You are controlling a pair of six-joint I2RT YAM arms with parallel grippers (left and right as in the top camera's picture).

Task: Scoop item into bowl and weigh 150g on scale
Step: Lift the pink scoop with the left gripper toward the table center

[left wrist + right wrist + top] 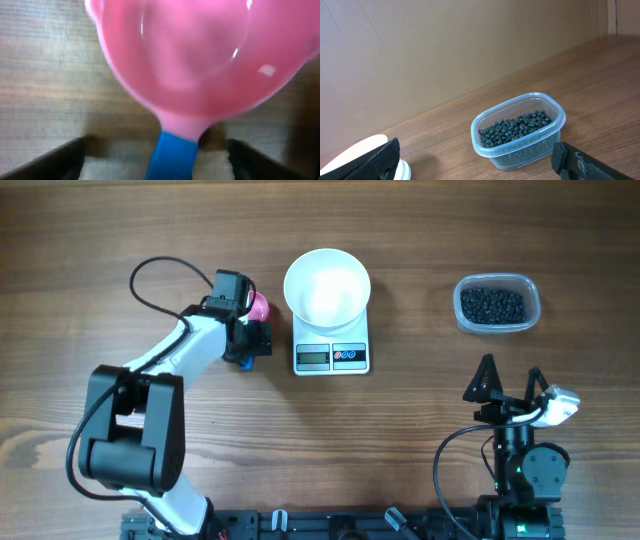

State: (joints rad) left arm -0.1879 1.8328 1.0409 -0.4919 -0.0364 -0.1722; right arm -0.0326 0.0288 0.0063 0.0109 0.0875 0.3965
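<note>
Small round black beans [491, 305] fill a clear tub [533, 315], upper right. Left arm [190, 345] reaches over the pink scoop [200, 60], left jaws spread; right jaws spread too.

The bowl [327, 285] and the scale [332, 342] are white, the scale's display [313, 357] grey. The beans [491, 305] are black, their tub [517, 102] clear. The scoop [200, 65] is pink, its handle [172, 157] blue; the worktop [450, 240] brown wood-grain.

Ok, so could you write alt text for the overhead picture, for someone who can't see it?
A white, empty bowl sits on a small kitchen scale mid-table. Right of it stands a clear tub of black beans; left of it, the left gripper is at a pink scoop.
</note>
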